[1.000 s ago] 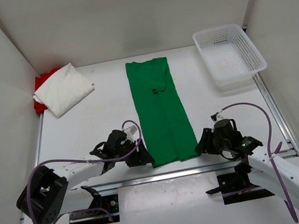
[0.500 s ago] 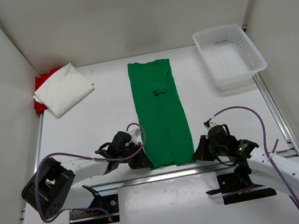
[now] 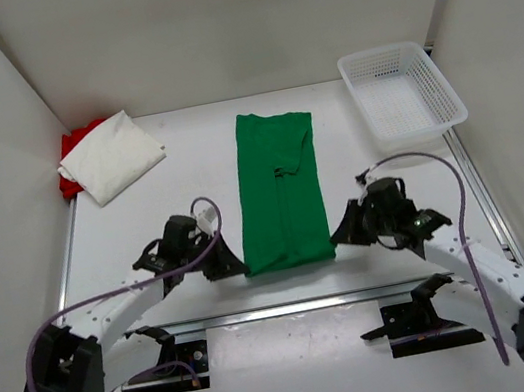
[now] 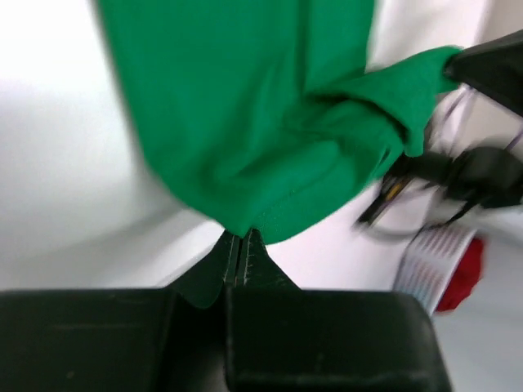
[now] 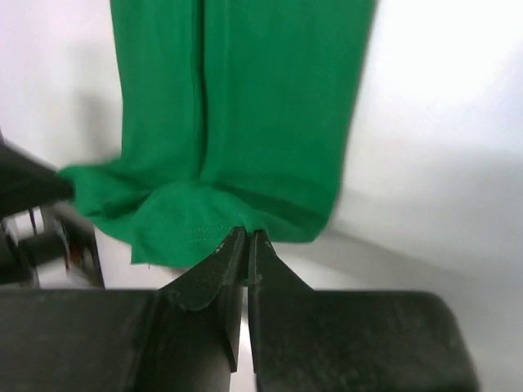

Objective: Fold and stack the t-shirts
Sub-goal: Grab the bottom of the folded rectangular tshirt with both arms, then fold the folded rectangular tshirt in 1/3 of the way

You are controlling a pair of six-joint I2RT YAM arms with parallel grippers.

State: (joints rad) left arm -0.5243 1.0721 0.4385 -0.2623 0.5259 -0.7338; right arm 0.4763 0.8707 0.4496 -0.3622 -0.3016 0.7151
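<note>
The green t-shirt (image 3: pixel 279 188), a long strip lying mid-table (image 3: pixel 181 195), appears to be at its lengthwise fold. The left gripper (image 3: pixel 234 263) and right gripper (image 3: pixel 342 234) are each clamped tight on a near hem corner. The next move likely calls for carrying both corners evenly toward the collar end.

I count three t-shirts: one green t-shirt (image 3: pixel 280 193), one white t-shirt (image 3: pixel 113 158), one red t-shirt (image 3: pixel 73 143). One basket (image 3: pixel 384 50). Two grippers: left gripper (image 4: pixel 236 249), right gripper (image 5: pixel 248 245).

Long shirt (image 3: pixel 279 188) centre, left gripper (image 3: pixel 238 265), right gripper (image 3: pixel 339 235) at its near corners; shirt stack (image 3: pixel 111 158) far left; basket (image 3: pixel 406 100) far right.
</note>
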